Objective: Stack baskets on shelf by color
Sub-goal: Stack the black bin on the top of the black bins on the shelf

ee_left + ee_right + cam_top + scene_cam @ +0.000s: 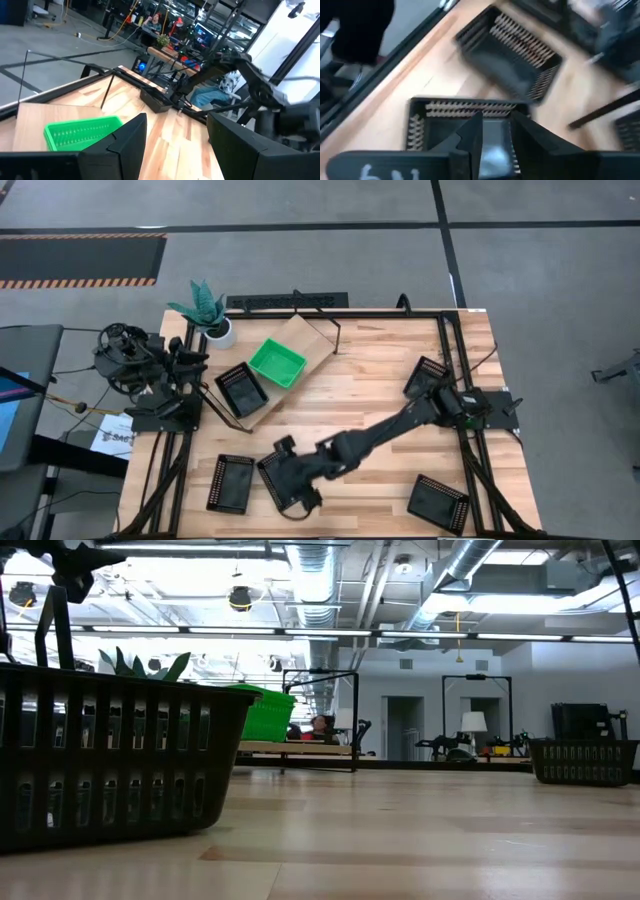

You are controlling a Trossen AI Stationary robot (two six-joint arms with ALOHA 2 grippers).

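Note:
The light-wood shelf (303,340) lies slantwise at the table's far left. A green basket (277,363) and a black basket (241,389) rest on its board by their bottoms. My right gripper (496,116) reaches to the near middle of the table, over a black basket (285,483) that stands on the wood. Its fingers are a narrow gap apart above the basket's inside (465,107). In the low view that basket (110,755) sits level on the table. My left gripper (176,120) waits open at the table's left edge, facing the green basket (80,132). My right gripper points down into the black basket near its middle. Whether its fingertips touch the basket's floor (495,142) I cannot tell: the fingers hide the place.
More black baskets lie on the table: one at the near left (230,483), one at the near right (438,503), one at the far right (426,375). A potted plant (205,312) stands at the far left corner. Bare wood shows in the table's middle.

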